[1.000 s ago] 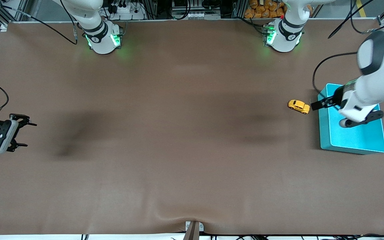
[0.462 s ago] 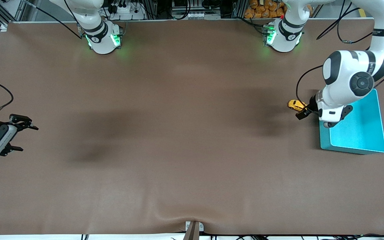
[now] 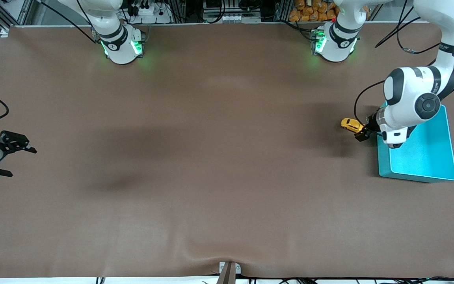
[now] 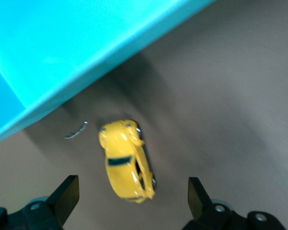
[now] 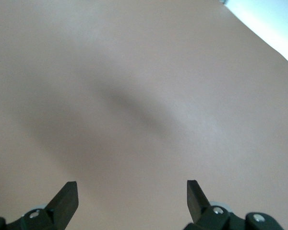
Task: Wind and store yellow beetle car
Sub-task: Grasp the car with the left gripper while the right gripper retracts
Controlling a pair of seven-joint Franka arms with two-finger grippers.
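Observation:
The yellow beetle car stands on the brown table beside the turquoise bin, at the left arm's end. My left gripper is open and low over the table at the car's end that faces the bin. In the left wrist view the car lies partly between the spread fingers, untouched, with my left gripper open around its end. The bin's wall is close by. My right gripper is open and empty over the table at the right arm's end; the right wrist view shows it over bare table.
A small curved grey metal piece lies on the table between the car and the bin. The two arm bases stand along the table's edge farthest from the front camera. A cable loops from the left arm.
My left gripper has moved off the bin, turned and come down at the car's bin-side end. My right gripper has drifted toward the table's end. The car has not moved.

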